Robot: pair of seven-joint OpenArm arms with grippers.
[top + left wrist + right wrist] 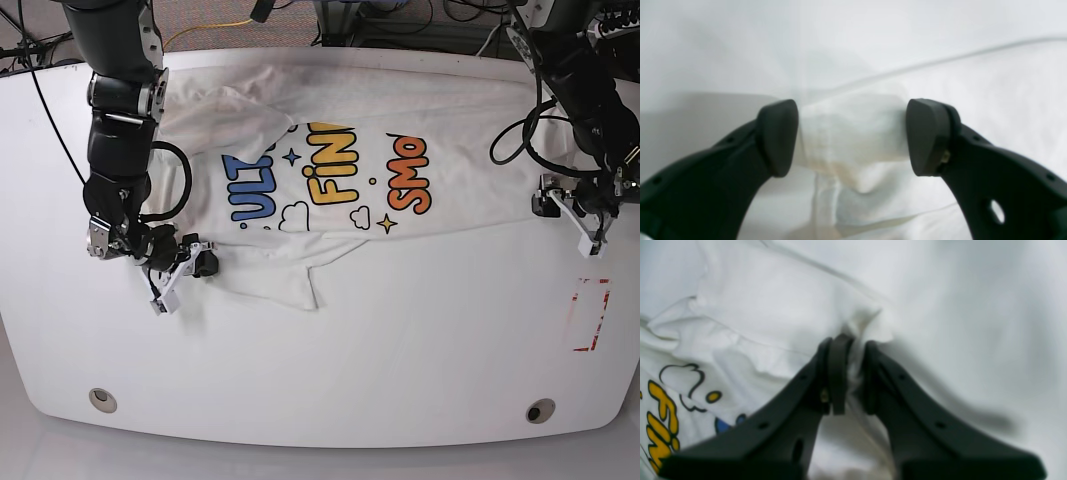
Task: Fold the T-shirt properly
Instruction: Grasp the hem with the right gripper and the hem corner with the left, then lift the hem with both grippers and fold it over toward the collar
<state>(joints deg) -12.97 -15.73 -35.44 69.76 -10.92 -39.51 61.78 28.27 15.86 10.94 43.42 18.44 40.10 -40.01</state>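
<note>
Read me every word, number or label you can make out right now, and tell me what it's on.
"ULT…" in blue on the T-shirt; the rest is hidden by a fold.
"FiN…" in yellow on the same print; its end is folded under.
"SMO" in orange, same print.
Red-edged marking on the table: too small to read.

The base view looks steeply down from above onto the whole white worktop (330, 370), far enough off to take in both arms. The left wrist view sits just behind the left tool (852, 136) and looks along it, very close to the T-shirt (853, 133), blurred. The right wrist view sits likewise behind the right tool (851, 373). Each wrist view shares with the base view its own tool and a shirt edge
</note>
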